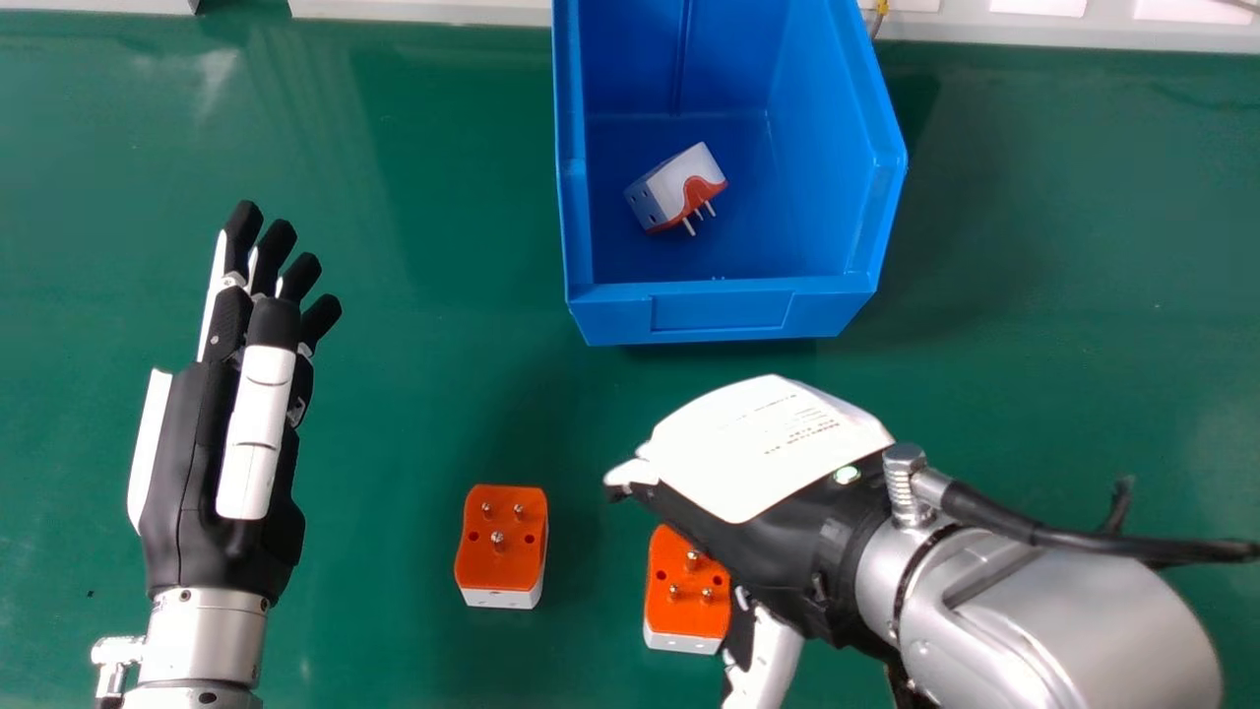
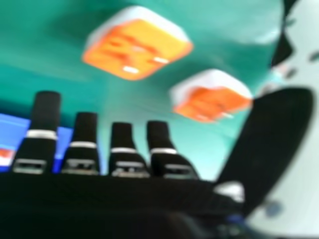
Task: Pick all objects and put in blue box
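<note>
The right hand (image 1: 768, 453) is low over the table in front of the blue box (image 1: 724, 313), its back upward, partly covering an orange-and-white plug adapter (image 1: 686, 591). A second adapter (image 1: 500, 551) lies to the left, prongs up. Inside the box a third adapter (image 1: 679, 187) rests tilted on the floor. In the right hand view, the right hand (image 2: 122, 144) has its fingers extended and nothing held; beyond them are one adapter (image 2: 137, 48) and another (image 2: 212, 97) nearer the thumb. The left hand (image 1: 192, 463) is open above the table's left side, fingers straight.
The green table (image 1: 423, 246) surrounds the box. A white ledge (image 1: 423, 12) runs along the table's far edge behind the box. A black cable (image 1: 1112, 542) stretches from the right wrist toward the right side.
</note>
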You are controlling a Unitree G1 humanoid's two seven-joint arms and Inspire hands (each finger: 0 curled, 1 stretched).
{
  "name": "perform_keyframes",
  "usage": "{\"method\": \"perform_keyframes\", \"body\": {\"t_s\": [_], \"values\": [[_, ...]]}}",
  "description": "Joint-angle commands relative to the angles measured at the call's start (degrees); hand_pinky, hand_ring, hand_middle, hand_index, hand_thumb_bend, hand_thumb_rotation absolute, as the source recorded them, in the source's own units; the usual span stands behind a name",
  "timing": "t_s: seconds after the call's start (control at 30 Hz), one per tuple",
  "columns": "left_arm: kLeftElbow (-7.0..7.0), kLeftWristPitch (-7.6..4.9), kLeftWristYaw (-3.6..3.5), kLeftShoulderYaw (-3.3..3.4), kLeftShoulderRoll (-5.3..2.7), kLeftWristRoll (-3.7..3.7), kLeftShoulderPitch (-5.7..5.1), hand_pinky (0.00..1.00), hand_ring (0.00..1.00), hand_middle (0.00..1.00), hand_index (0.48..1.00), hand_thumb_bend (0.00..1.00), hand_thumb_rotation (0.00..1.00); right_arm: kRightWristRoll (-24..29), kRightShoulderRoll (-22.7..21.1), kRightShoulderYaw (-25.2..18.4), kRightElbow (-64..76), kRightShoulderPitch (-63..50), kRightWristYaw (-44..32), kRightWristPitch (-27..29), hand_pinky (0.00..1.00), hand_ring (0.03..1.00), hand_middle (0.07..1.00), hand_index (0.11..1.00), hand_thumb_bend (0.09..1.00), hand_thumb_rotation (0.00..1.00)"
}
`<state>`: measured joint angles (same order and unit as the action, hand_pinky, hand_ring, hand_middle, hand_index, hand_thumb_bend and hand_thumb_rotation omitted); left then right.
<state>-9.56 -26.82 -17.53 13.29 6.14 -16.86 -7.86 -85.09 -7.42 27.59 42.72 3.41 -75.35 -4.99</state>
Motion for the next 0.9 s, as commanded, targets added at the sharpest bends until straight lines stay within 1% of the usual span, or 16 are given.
{"method": "perform_keyframes", "body": {"t_s": [0.0,0.07,0.17,0.23,0.27,0.3,0.4,0.47,0.5,0.57,0.67,0.77,0.8,0.87], "values": [[1.14,-0.38,-0.43,0.15,0.53,-0.44,0.69,0.94,0.97,0.99,0.987,0.78,0.81,-2.30,1.11,0.59,0.08,-0.14,0.77,0.70,0.68,0.868,0.911,0.863,0.910,0.24],[0.86,-0.40,-0.55,0.23,0.69,-0.35,0.84,0.94,0.97,0.99,0.988,0.78,0.81,-3.55,1.50,1.01,-0.45,-0.50,1.54,1.07,0.67,0.866,0.909,0.856,0.908,0.23],[0.77,-0.50,-0.52,0.31,0.52,-0.48,1.00,0.94,0.97,0.99,0.990,0.77,0.82,-5.12,1.76,1.74,-1.18,-1.14,2.78,1.74,0.66,0.861,0.906,0.846,0.894,0.22],[0.98,-0.46,-0.54,0.30,0.47,-0.50,0.94,0.94,0.97,0.99,0.990,0.77,0.82,-5.85,1.93,2.13,-1.65,-1.42,3.08,2.08,0.65,0.856,0.901,0.835,0.879,0.21],[0.97,-0.46,-0.67,0.31,0.47,-0.64,0.94,0.94,0.97,0.99,0.990,0.77,0.82,-6.13,2.10,2.26,-1.90,-1.57,3.14,2.27,0.63,0.853,0.896,0.826,0.858,0.19],[0.93,-0.47,-0.74,0.34,0.46,-0.74,0.95,0.94,0.97,0.99,0.990,0.77,0.82,-6.25,2.28,2.37,-2.13,-1.70,3.09,2.40,0.63,0.853,0.896,0.826,0.858,0.19],[1.05,-0.53,-0.53,0.43,0.22,-0.89,0.99,0.94,0.97,0.99,0.992,0.76,0.82,-6.47,2.67,2.76,-2.83,-2.04,2.99,2.58,0.62,0.849,0.888,0.817,0.837,0.18],[1.24,-0.51,-0.51,0.39,0.14,-1.05,0.98,0.94,0.97,0.99,0.994,0.76,0.81,-6.82,2.76,3.15,-3.12,-2.19,3.07,2.82,0.60,0.850,0.883,0.818,0.831,0.21],[1.27,-0.51,-0.53,0.36,0.18,-1.09,1.00,0.94,0.97,0.99,0.994,0.76,0.81,-7.03,2.81,3.38,-3.21,-2.35,3.25,2.96,0.60,0.850,0.883,0.818,0.831,0.21],[1.20,-0.71,-0.50,0.32,0.25,-1.00,1.05,0.94,0.97,0.99,0.995,0.76,0.81,-7.52,2.95,3.98,-3.48,-2.73,3.49,3.26,0.59,0.848,0.877,0.820,0.834,0.25],[1.24,-0.66,-0.53,0.26,0.32,-1.07,1.07,0.93,0.97,0.99,0.994,0.76,0.80,-8.67,3.42,4.99,-4.09,-3.30,3.56,3.63,0.59,0.846,0.875,0.820,0.834,0.27],[1.39,-0.64,-0.40,0.18,0.35,-0.83,1.04,0.93,0.97,0.99,0.993,0.75,0.80,-9.01,3.77,5.68,-4.67,-3.81,3.76,3.78,0.58,0.841,0.874,0.824,0.816,0.29],[1.45,-0.59,-0.28,0.14,0.40,-0.62,1.01,0.93,0.97,0.99,0.993,0.75,0.80,-9.17,3.90,5.86,-4.83,-3.96,3.84,3.73,0.58,0.841,0.874,0.824,0.816,0.29],[1.59,-0.16,-0.17,0.12,0.41,-0.71,1.02,0.93,0.97,0.99,0.993,0.75,0.80,-9.50,4.08,6.22,-5.05,-4.39,4.29,3.61,0.57,0.838,0.876,0.826,0.805,0.30]]}}
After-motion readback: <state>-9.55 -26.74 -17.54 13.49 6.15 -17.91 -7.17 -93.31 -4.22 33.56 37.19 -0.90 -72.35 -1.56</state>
